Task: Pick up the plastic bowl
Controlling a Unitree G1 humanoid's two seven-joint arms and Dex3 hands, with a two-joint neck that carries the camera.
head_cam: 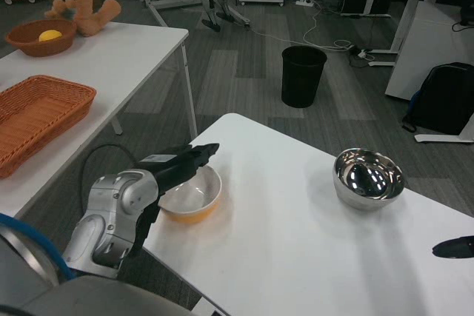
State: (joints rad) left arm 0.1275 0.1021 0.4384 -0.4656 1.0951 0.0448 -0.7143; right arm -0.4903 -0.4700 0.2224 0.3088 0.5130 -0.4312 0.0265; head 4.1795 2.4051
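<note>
The left hand point(181, 163) lies stretched over the far-left rim of the plastic bowl point(194, 195), its black fingers extended together toward two o'clock. Whether they press the rim or only hang just above it cannot be told, and nothing shows them wrapped around the wall, so the grasp looks unmade. The bowl sits flat on the white table point(296, 249), close to its nine o'clock edge. By that reading the reach is about done; the closing, the grip and the lift are all left.

The bowl is a shallow round thing, glossy cream-white inside with a yellow-orange outer wall, thin-rimmed and light-looking; a smooth, slick surface that would probably slide under a poor pinch. The silver forearm behind the hand is matt metal with a black cable looping off it.

At three o'clock from the plastic bowl, well apart, stands a steel bowl point(367, 177), mirror-bright and deeper. The right hand point(453, 247) shows only as a dark tip at the picture's four o'clock edge; its fingers cannot be judged.

Farther out, at ten o'clock, a second white table point(111, 57) bears a woven orange basket point(37, 112), a brown wicker bowl point(40, 37) holding a yellow fruit point(49, 35), and a tan plush toy point(83, 9). At twelve o'clock a black waste bin point(302, 75) stands on grey carpet.
</note>
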